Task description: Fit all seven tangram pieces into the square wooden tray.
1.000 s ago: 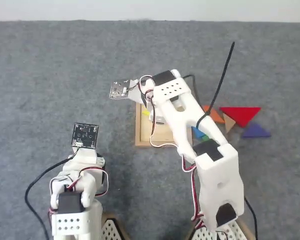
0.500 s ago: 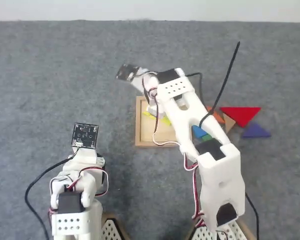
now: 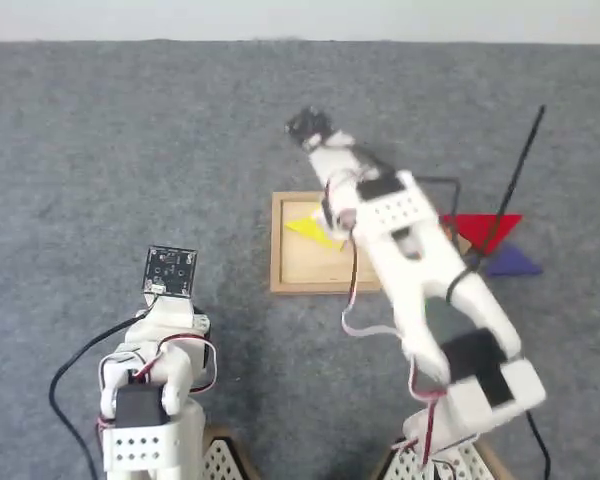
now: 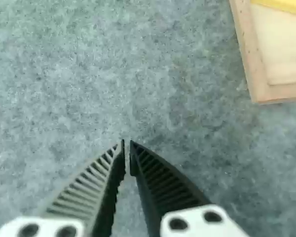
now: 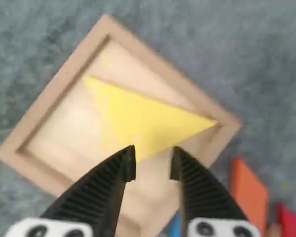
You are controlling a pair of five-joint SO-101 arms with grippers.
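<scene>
The right hand [image 5: 153, 160], jaws parted and grasping nothing, has swung off the tray floor within the last second. It now hovers over the yellow triangle [image 5: 138, 123], which lies released just ahead of its fingertips inside the square wooden tray [image 5: 56, 86], so one piece is judged placed. It is the only piece visible in the tray; the orange piece [image 5: 246, 190], red triangle [image 3: 480, 228] and purple triangle [image 3: 510, 262] lie farther out from the hand, past the rim, on the worktop [image 3: 130, 120]. The left hand [image 4: 127, 145], clenched on nothing, sits well apart.
</scene>
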